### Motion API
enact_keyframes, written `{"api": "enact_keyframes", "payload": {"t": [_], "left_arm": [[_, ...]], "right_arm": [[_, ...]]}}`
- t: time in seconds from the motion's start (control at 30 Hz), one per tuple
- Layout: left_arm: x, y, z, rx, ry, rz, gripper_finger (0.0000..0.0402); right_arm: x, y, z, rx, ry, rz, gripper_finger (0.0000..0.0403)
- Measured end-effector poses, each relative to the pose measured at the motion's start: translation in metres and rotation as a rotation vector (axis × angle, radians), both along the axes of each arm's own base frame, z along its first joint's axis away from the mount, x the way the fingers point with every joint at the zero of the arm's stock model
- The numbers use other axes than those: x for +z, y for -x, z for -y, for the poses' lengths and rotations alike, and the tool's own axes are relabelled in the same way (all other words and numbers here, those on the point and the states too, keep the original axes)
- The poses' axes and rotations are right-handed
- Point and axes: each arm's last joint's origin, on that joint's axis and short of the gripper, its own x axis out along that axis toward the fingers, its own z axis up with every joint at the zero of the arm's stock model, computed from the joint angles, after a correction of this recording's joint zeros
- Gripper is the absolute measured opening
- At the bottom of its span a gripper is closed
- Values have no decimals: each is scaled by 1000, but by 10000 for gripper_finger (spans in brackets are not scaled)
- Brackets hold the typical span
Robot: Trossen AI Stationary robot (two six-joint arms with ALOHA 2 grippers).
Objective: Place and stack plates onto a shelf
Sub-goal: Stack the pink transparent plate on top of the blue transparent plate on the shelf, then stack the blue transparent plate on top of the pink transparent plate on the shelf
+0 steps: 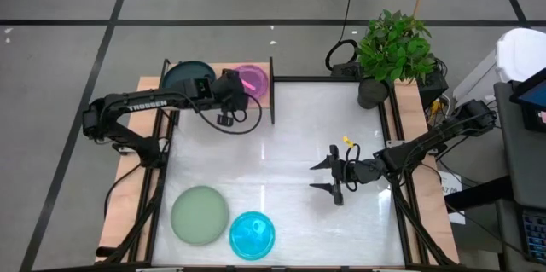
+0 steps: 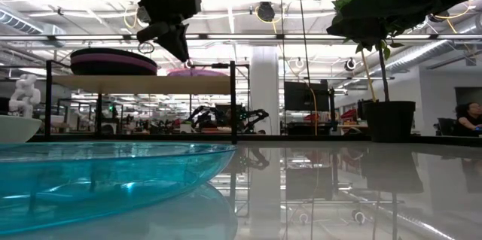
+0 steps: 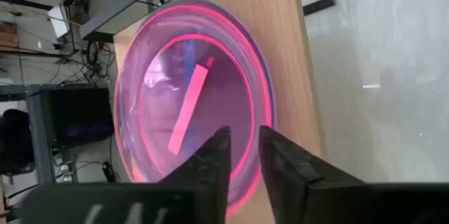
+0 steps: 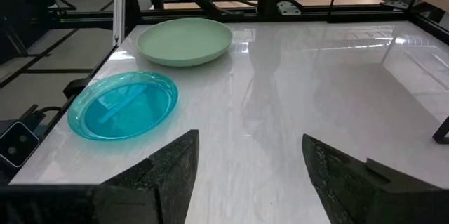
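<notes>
A translucent pink plate (image 3: 189, 97) lies flat on the right part of the light-wood shelf (image 3: 284, 41), at the table's far left. Beside it on the shelf (image 2: 143, 83) stands a stack of dark plates (image 2: 113, 62) with a purple one in it. My left gripper (image 3: 244, 157) slants down over the pink plate (image 1: 253, 80), its fingers a little apart at the plate's near rim. My right gripper (image 1: 328, 178) hovers open over the table's right middle, with nothing between its fingers. A sage-green plate (image 1: 200, 214) and a cyan plate (image 1: 252, 234) rest on the tabletop near its front left. My left gripper has one finger (image 3: 210, 161) over the pink plate's inside and the other (image 3: 287, 164) outside its near rim (image 3: 245, 182). I cannot tell whether either finger touches the rim. The fingers slant down from the table's left. The plate lies flat on the shelf board.
Black frame posts (image 1: 272, 80) stand at the shelf's corners. A potted plant (image 1: 388, 50) stands at the table's far right corner. Bare white tabletop (image 1: 290, 144) lies between the two arms.
</notes>
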Motion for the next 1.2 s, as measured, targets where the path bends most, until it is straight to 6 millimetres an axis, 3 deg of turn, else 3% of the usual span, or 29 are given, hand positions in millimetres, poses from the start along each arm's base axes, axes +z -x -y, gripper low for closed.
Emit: {"api": "enact_keyframes", "payload": {"t": [0.13,0.3,0.57,0.8,1.2], "left_arm": [[1,-2,1,31,9,42,112],[5,0,16,150,-58,50,119],[20,4,64,100,-29,168,120],[23,12,107,139,181,268,120],[14,29,194,88,430,339,120]], "right_arm": [[0,0,0,0,0,0,235],[-1,1,-1,-3,-17,-15,235],[-1,3,-5,18,-8,-15,235],[-3,2,-12,45,-14,-7,235],[-30,-27,-29,48,-63,16,235]]}}
